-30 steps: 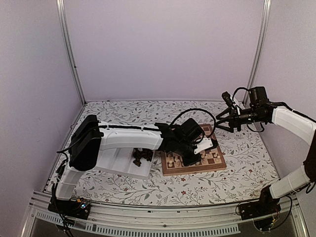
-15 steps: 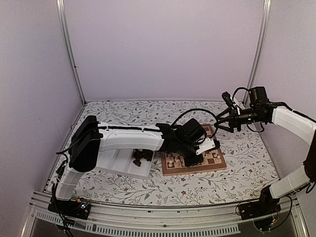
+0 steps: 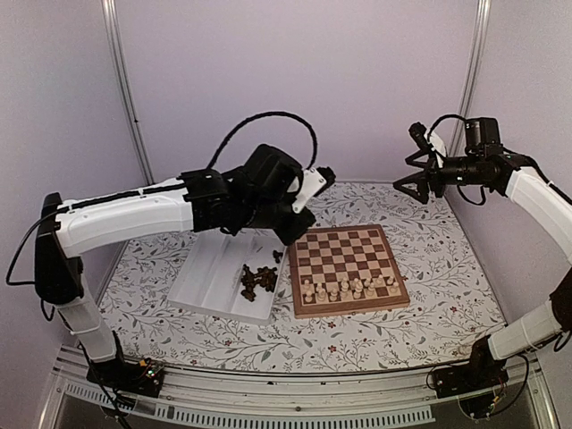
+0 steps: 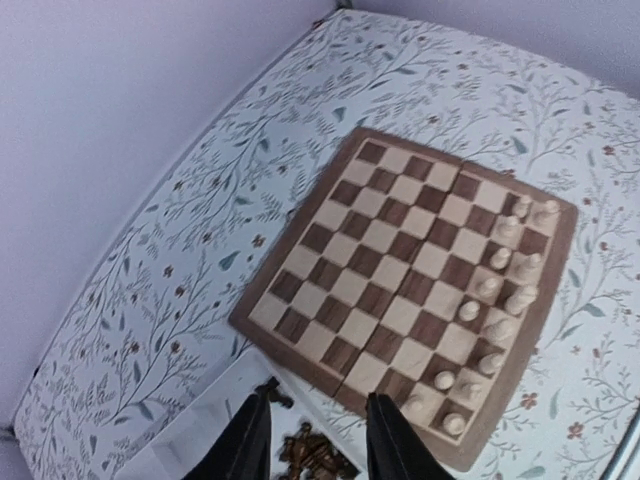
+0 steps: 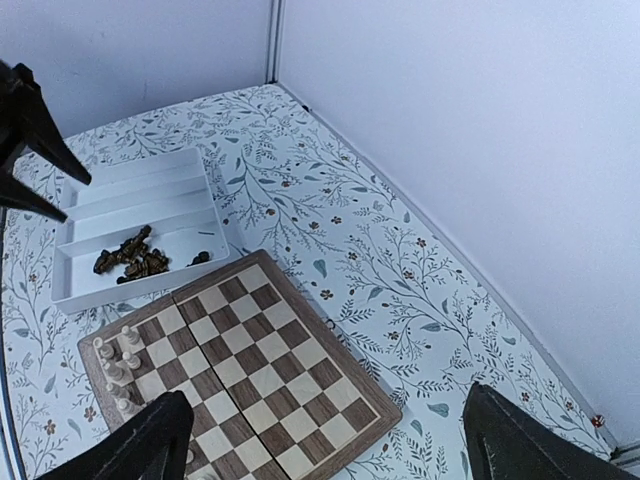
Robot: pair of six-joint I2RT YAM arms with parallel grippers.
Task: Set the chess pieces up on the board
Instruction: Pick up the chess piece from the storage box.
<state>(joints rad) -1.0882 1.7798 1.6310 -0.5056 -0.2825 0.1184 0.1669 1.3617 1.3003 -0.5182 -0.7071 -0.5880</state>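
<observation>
The board (image 3: 347, 255) lies flat on the flowered table. Several pale cream chess pieces (image 3: 349, 288) stand in its two near rows; the other squares are bare. A heap of dark brown pieces (image 3: 259, 281) lies in the white tray (image 3: 210, 281) left of the board. My left gripper (image 3: 290, 231) hangs high over the gap between tray and board, open and empty, as the left wrist view (image 4: 318, 445) shows above the dark pieces (image 4: 315, 458) and the board (image 4: 400, 270). My right gripper (image 3: 413, 165) is raised at the far right, wide open and empty, as the right wrist view (image 5: 325, 450) shows.
The tray (image 5: 140, 195) has several long compartments; the far one holds nothing. The right wrist view shows the board (image 5: 260, 370), cream pieces (image 5: 120, 365) and dark pieces (image 5: 130, 255). Pale walls and metal posts (image 3: 125, 98) close in the table.
My left arm has lifted off the board's near rows and swung up and back to the left, uncovering the board. My right gripper has risen a little.
</observation>
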